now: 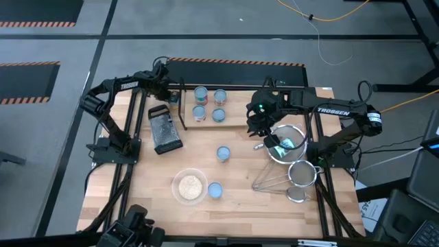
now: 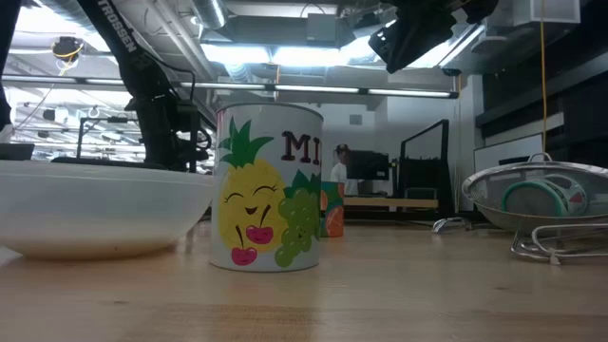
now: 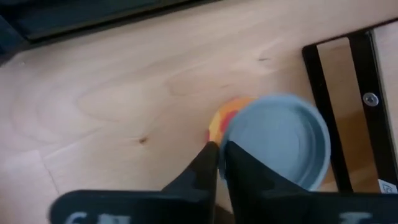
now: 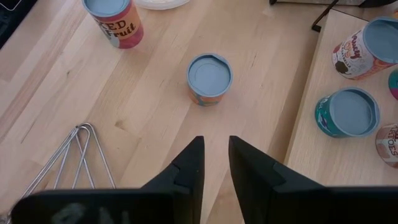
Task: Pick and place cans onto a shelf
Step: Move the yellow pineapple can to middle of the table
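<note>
Several cans (image 1: 209, 104) with pale blue tops stand on the light-wood shelf (image 1: 240, 113) at the far middle. One can (image 1: 223, 152) stands on the table's middle and also shows in the right wrist view (image 4: 209, 78). Another can (image 1: 215, 190) stands beside the bowl and shows in the low view (image 2: 269, 185). My right gripper (image 4: 214, 155) is open and empty above the table, just near of the shelf, with the middle can ahead of it. My left gripper (image 3: 219, 160) is shut at the shelf's left end, over a can (image 3: 280, 146) with a red-yellow side that stands on the table. My left gripper's shut fingers point down at the edge of the can's blue top (image 3: 239, 134). I cannot tell whether they touch it.
A clear bowl of pale grains (image 1: 189, 185) stands near the front. A metal grater (image 1: 165, 130) lies at the left. Wire strainers (image 1: 288, 147) lie at the right, their handles (image 4: 81, 155) beside my right gripper. The shelf's black frame (image 3: 357, 106) stands beside the left can.
</note>
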### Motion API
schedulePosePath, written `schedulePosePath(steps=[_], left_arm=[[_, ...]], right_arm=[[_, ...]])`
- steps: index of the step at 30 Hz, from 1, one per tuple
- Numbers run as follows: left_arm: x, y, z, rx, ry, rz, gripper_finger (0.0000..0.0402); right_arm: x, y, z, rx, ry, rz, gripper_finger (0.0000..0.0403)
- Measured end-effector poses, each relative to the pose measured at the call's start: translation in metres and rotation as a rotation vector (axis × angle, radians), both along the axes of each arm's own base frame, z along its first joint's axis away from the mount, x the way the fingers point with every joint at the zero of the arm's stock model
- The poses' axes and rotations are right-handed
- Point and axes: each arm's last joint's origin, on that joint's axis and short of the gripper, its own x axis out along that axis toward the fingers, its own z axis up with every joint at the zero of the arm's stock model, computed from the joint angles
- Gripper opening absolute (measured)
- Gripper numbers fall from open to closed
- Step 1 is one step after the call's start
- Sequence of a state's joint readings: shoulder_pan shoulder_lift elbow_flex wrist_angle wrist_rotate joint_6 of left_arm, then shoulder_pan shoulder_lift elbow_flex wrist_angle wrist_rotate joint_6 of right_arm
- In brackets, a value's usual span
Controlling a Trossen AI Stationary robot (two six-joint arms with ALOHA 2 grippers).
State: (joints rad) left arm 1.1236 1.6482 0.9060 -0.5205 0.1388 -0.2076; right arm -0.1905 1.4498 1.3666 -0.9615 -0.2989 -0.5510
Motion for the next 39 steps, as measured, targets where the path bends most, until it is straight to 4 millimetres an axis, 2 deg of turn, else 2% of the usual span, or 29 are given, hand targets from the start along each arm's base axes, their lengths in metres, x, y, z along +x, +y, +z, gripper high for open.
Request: schedulePosePath(steps=[12, 17, 22, 27, 34, 39], left_arm=[[0.0, 0.002, 0.001, 0.031, 0.011, 0.001, 0.0005], [-0.002, -0.001, 0.012, 0.077, 0.018, -0.013, 0.0003], [-0.006, -0.007, 0.038, 0.182, 0.006, -0.003, 0.0002], [-0.013, -0.021, 0.073, 0.303, -0.048, 0.003, 0.0002], [-0.029, -0.055, 0.126, 0.489, -0.149, 0.007, 0.0001], [-0.04, -0.085, 0.155, 0.574, -0.274, -0.042, 0.0001]], right_arm=[[0.0, 0.0, 0.0, 0.0, 0.0, 0.0, 0.0078], [0.0, 0.0, 0.0, 0.0, 0.0, 0.0, 0.0078], [0.0, 0.0, 0.0, 0.0, 0.0, 0.0, 0.0078], [0.0, 0.0, 0.0, 0.0, 0.0, 0.0, 0.0078], [0.0, 0.0, 0.0, 0.0, 0.0, 0.0, 0.0078], [0.0, 0.0, 0.0, 0.0, 0.0, 0.0, 0.0078]])
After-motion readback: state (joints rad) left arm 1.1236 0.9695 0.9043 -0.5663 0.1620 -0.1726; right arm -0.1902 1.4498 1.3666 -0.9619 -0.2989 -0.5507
